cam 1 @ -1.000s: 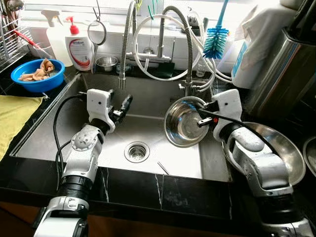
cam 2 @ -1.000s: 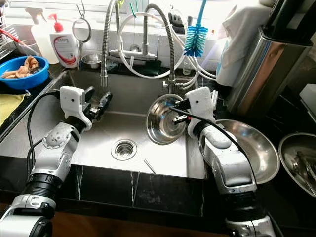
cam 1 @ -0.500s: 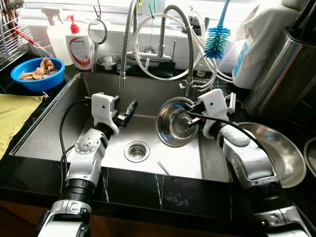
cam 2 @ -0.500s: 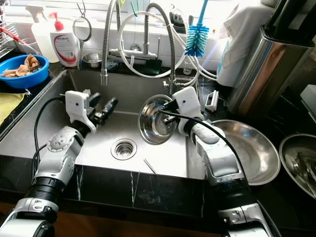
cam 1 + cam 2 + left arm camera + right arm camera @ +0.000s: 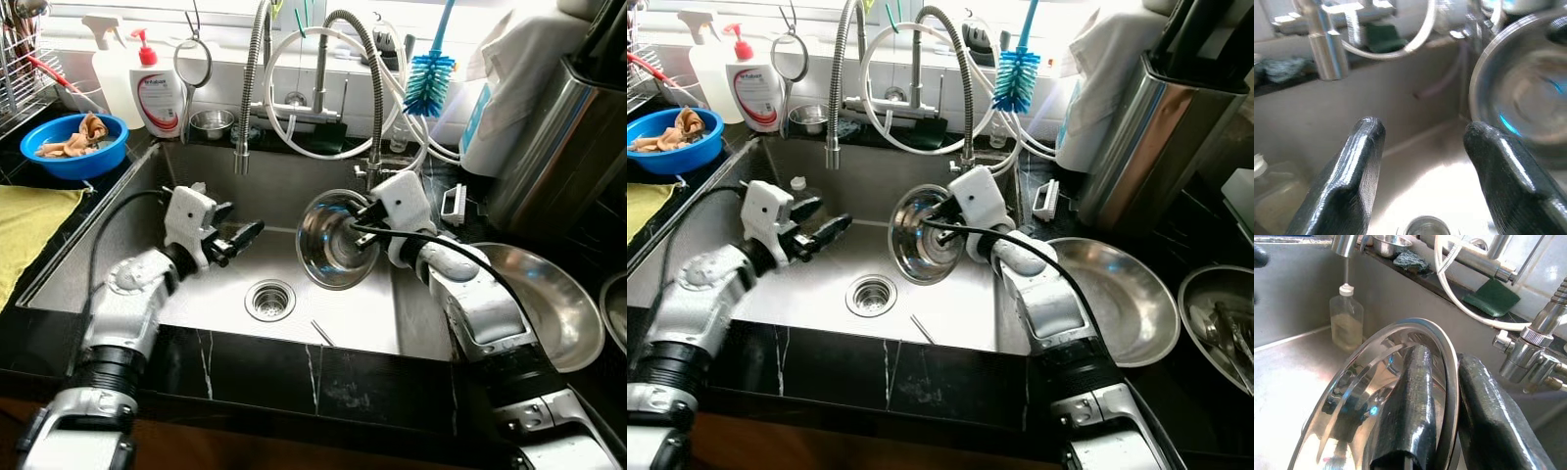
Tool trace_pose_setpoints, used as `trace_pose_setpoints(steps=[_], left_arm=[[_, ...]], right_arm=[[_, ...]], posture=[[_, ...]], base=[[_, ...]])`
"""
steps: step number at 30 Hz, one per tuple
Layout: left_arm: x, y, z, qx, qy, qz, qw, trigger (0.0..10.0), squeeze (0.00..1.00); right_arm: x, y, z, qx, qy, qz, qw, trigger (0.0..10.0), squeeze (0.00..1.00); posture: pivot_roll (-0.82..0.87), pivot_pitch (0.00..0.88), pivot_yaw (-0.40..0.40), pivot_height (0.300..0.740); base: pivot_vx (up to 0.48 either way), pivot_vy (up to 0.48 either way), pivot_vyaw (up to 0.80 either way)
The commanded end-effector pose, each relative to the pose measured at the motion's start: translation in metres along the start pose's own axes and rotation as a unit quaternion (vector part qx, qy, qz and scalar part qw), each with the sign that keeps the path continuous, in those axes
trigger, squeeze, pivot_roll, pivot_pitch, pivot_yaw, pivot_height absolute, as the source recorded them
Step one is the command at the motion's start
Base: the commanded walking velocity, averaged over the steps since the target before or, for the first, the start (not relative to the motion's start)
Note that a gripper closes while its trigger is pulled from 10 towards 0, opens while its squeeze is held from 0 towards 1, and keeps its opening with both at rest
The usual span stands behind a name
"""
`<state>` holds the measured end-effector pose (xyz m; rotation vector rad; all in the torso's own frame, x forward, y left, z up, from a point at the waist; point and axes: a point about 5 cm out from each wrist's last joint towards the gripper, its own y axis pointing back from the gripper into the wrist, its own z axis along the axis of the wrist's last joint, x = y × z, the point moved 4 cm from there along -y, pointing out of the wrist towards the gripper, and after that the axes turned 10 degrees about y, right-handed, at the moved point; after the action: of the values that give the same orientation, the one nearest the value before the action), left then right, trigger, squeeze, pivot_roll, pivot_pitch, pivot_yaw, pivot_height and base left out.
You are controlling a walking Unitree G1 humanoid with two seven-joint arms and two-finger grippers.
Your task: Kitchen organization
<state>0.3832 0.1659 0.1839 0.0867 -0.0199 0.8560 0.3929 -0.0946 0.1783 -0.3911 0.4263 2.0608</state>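
Observation:
A small steel bowl [image 5: 328,245] hangs tilted on its side over the right part of the sink [image 5: 118,259]. My right gripper [image 5: 366,227] is shut on the bowl's rim [image 5: 1452,377], one finger inside the bowl and one outside. My left gripper [image 5: 245,236] hovers over the left half of the sink, open and holding nothing. Its fingers [image 5: 1359,161] point toward the bowl [image 5: 1520,98], a short way to its left.
A drain [image 5: 270,299] and a thin rod [image 5: 323,333] lie on the sink floor, and a small bottle [image 5: 1347,316] stands at its back wall. The faucet [image 5: 250,88] hangs above. A large steel bowl [image 5: 554,304] is on the right counter; a blue bowl [image 5: 73,147], soap bottle [image 5: 162,93] and yellow cloth [image 5: 24,230] are on the left.
My right gripper has carried the steel bowl leftward, further over the sink. My left arm has swung outward, its gripper now pointing across at the bowl.

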Motion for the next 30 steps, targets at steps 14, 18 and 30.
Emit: trace_pose_setpoints(steps=[14,18,30], left_arm=[[-0.039,-0.006,-0.018,0.076,0.012,-0.112,0.991,10.0,0.0],[-0.044,-0.007,-0.021,0.084,0.014,-0.124,0.989,10.0,0.0],[-0.051,-0.008,-0.027,0.091,0.022,-0.132,0.987,10.0,0.0]], right_arm=[[0.006,-0.013,0.01,-0.002,0.05,0.032,0.998,10.0,0.39],[0.005,-0.015,0.008,0.006,0.058,0.032,0.998,10.0,1.0],[-0.002,-0.014,0.013,-0.001,0.065,0.009,0.998,10.0,0.0]], posture=[[0.01,0.0,-0.059,0.74],[0.01,0.0,-0.058,0.74],[0.0,0.0,-0.056,0.74]], base=[[0.0,0.0,0.0],[0.0,0.0,0.0],[0.0,0.0,0.0]])
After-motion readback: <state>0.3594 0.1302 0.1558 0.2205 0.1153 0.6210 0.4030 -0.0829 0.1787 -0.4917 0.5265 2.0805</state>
